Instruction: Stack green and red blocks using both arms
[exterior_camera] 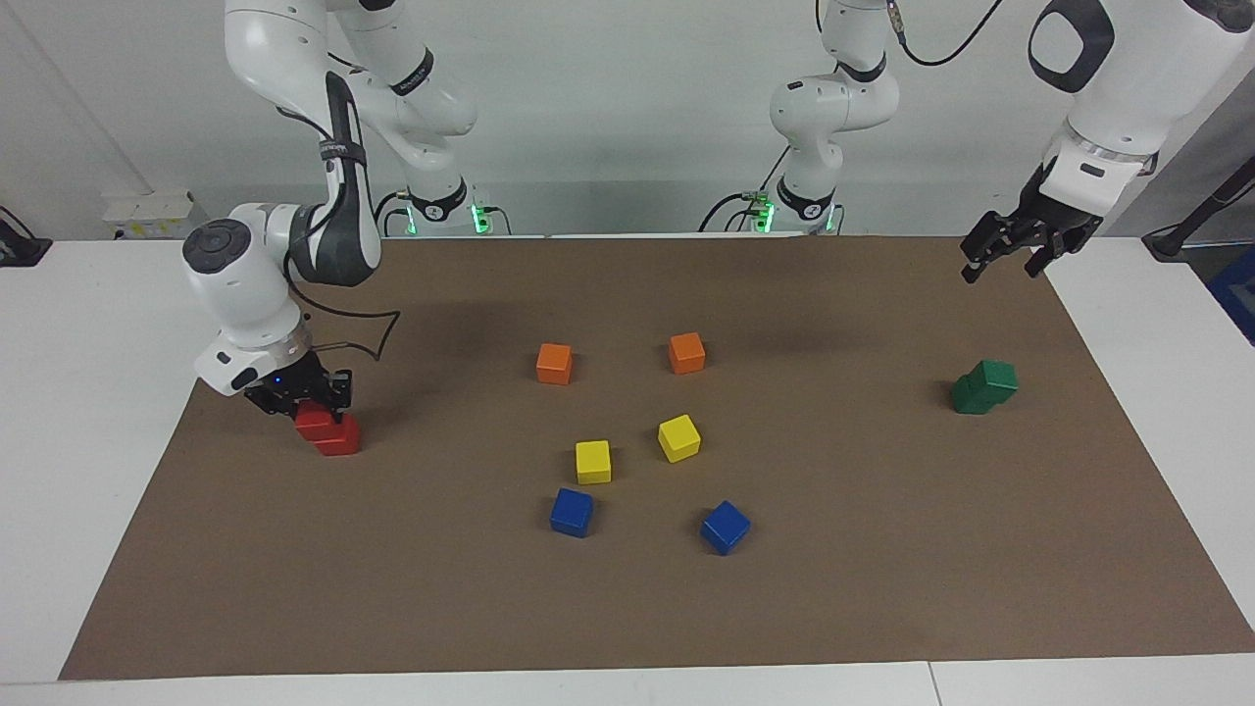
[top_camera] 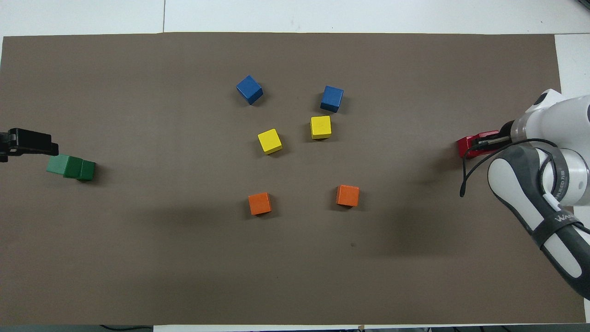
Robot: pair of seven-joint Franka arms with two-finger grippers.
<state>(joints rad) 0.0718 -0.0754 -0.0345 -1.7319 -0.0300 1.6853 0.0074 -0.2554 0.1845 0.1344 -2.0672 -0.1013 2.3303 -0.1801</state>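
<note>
In the facing view, the right gripper (exterior_camera: 299,392) is seen low at the right arm's end of the brown mat (exterior_camera: 882,588), clenched on the upper red block (exterior_camera: 316,421), which sits on the lower red block (exterior_camera: 339,437). The left gripper (exterior_camera: 1015,250) is held in the air, released, above the mat's edge at the left arm's end. The two green blocks (exterior_camera: 984,385) are stacked slightly askew there. Two orange cubes (exterior_camera: 554,363), two yellow cubes (exterior_camera: 593,461) and two blue cubes (exterior_camera: 572,512) lie around the middle

In the overhead view, the left gripper (top_camera: 27,143) is seen just beside the green stack (top_camera: 71,167). The right gripper (top_camera: 488,140) is shown over the red blocks (top_camera: 465,145), which are largely hidden
</note>
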